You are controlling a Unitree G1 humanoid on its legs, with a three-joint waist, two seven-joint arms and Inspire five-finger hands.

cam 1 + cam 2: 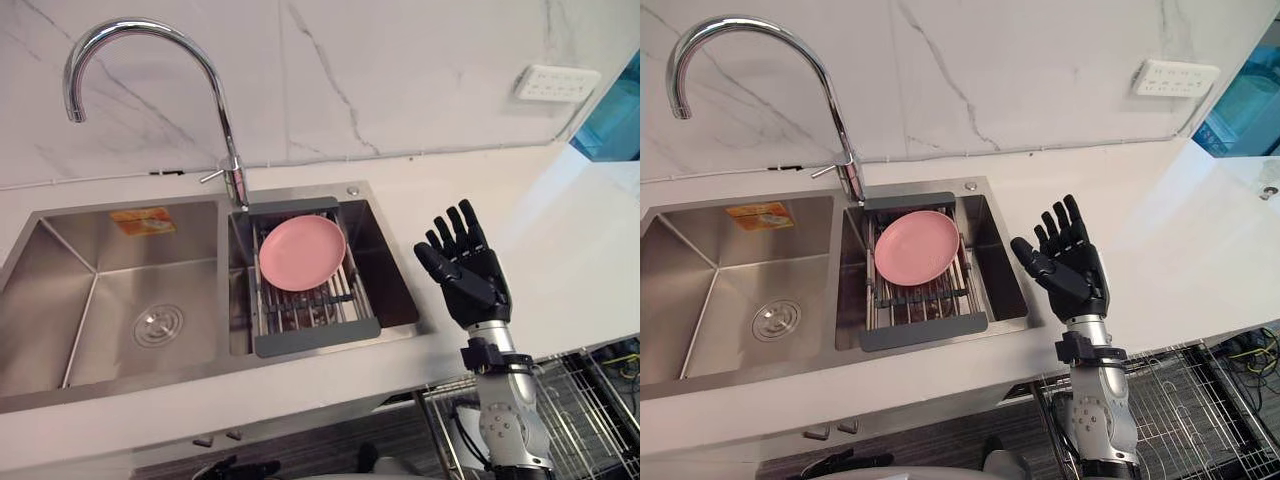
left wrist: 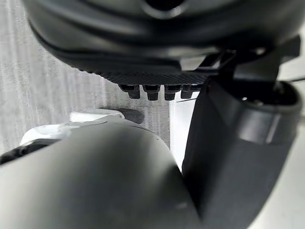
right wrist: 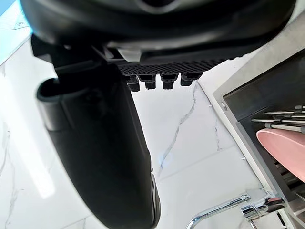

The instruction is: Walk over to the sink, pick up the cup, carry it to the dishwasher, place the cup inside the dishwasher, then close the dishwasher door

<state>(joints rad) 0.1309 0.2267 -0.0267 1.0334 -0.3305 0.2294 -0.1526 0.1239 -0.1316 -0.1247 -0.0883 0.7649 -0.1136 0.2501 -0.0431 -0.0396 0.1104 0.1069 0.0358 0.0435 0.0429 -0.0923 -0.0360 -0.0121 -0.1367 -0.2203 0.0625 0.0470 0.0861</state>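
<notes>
A steel double sink is set in the white counter. Across its right basin lies a grey drying rack, and on it leans a pink plate, which the right wrist view also catches as the plate. My right hand is raised over the counter just right of the sink, palm toward the basin, fingers straight and holding nothing. It touches neither the sink nor the rack. My left hand hangs low over a grey floor, fingers relaxed and empty.
A tall curved chrome faucet stands behind the divide between the basins. A white wall socket sits on the marble backsplash at the right. Below the counter's front edge at the right is a wire rack. Bare counter stretches right of the sink.
</notes>
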